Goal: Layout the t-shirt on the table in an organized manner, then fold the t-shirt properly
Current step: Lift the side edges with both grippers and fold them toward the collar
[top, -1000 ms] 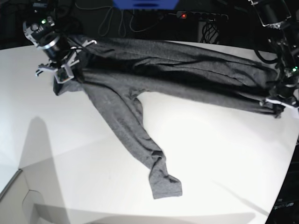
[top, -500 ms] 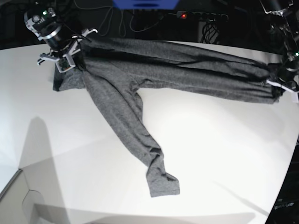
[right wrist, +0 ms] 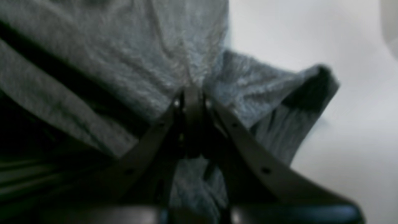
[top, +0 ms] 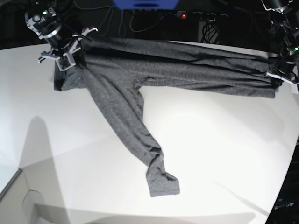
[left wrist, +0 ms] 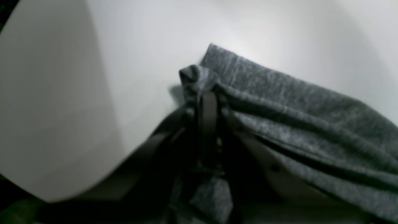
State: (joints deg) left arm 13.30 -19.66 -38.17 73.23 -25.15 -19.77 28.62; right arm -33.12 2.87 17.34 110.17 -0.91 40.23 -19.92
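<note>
t-shirt [top: 177, 70] | long axis left-right, sleeve toward camera | both fingers clamped on its ends

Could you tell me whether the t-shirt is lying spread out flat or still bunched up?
Bunched: the t-shirt is stretched into a creased band between both claws, one sleeve trailing across the table.

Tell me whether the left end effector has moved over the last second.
Yes. The left end effector, shut on the t-shirt, moved up the base view, toward the table's far edge.
</note>
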